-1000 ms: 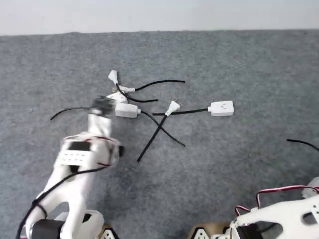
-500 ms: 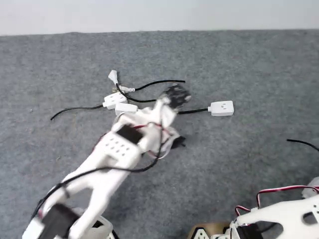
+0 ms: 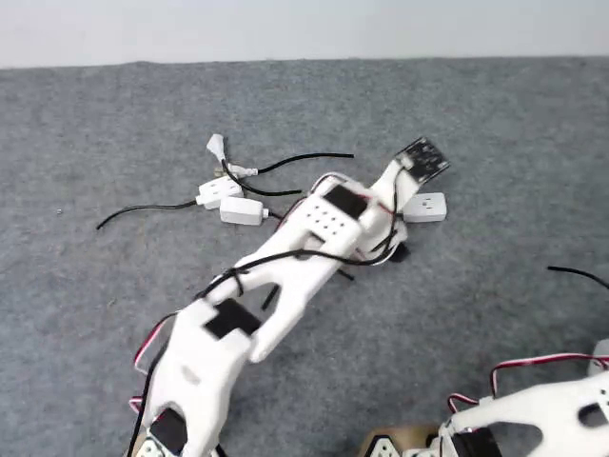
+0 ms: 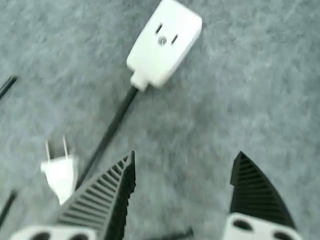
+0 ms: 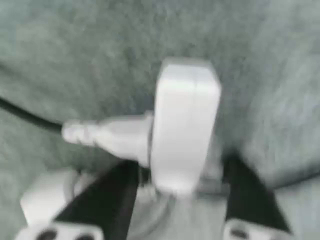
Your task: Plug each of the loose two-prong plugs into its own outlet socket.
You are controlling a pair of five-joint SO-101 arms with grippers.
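Left pincer [image 4: 184, 157] gapes over boxy white socket [image 4: 165, 42], right pincer [image 5: 182, 170] grips smooth block [image 5: 186, 112]

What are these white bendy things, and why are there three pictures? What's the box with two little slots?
They are two robot arms at a table covered by a grey mat. One picture looks down from above, and in it the left arm stretches across the table. The other two come from small cameras on each arm's wrist, so you see its pincers, called a gripper. The left gripper is open and empty. Near it lies the slotted box, an outlet socket on a black cord, and a loose two-prong plug. The right gripper pinches a white block with a cord, probably another socket. More plugs and sockets lie tangled together.
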